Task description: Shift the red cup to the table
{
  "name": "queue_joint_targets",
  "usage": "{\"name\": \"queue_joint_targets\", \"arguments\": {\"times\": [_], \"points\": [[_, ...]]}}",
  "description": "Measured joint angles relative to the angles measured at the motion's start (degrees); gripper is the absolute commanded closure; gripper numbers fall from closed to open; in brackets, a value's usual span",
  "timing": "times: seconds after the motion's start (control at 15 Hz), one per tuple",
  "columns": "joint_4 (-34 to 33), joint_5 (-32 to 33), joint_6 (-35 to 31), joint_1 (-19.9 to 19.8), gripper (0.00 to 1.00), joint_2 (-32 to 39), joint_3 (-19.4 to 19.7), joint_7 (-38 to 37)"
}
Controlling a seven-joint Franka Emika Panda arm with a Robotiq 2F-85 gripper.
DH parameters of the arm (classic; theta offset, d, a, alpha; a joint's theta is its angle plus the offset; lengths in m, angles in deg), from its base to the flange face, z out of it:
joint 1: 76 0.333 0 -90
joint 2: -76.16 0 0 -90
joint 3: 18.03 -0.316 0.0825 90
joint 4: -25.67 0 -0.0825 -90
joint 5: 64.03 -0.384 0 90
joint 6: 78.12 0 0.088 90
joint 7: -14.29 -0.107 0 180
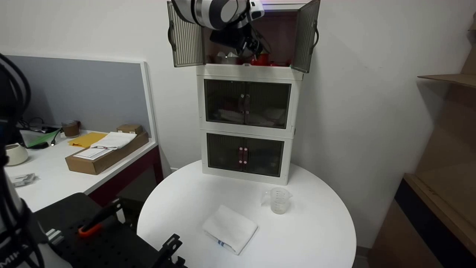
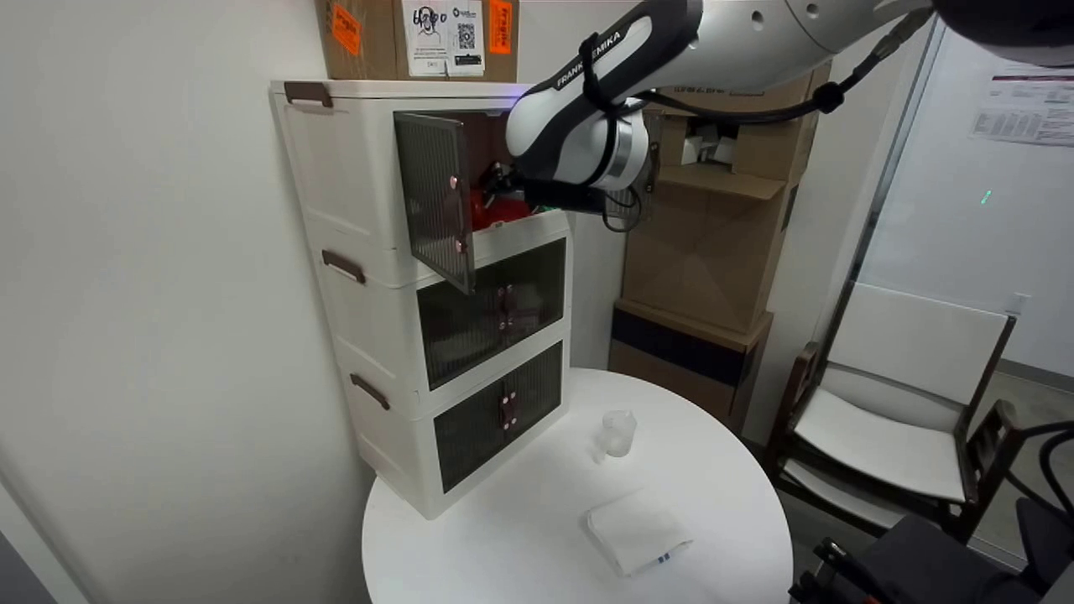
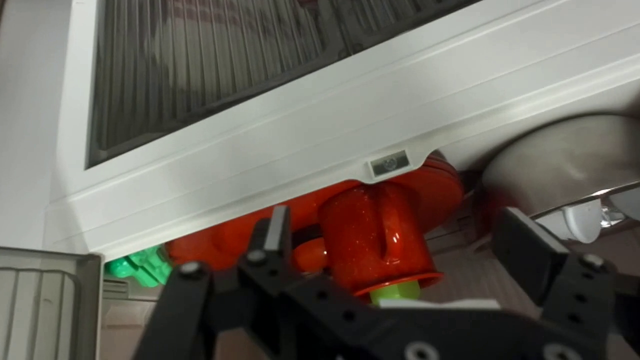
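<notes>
Well below the hand (image 3: pixel 398 227), the round white surface (image 1: pixel 305 230) is the landing place the task asks for. On it stands the white cabinet (image 2: pixel 336 168), whose top compartment (image 1: pixel 282 33) faces the hand; its upper doors (image 1: pixel 187 41) stand wide to either side of the hand, likely to give it a way in. Near one finger (image 3: pixel 525 250) sits a steel pot (image 3: pixel 565 155), probably limiting shifts that way. The hand itself is released, its fingers spread with nothing gripped, presumably to straddle its target. That is the red cup (image 3: pixel 350 235), upright in the compartment, seen between the fingers and apart from both, at what depth I cannot tell. Its handle (image 3: pixel 392 235) turns toward the hand, so a grip across the body seems intended. A bit of green (image 3: pixel 397 291) shows at its mouth, a reason to keep it upright.
</notes>
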Motion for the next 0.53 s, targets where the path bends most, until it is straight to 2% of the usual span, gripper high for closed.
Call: {"name": "queue_joint_targets", "arguments": {"times": [0.53], "points": [[-8.1,0.0,0.1,-0.1,0.0,6.9,0.0,0.0]]}}
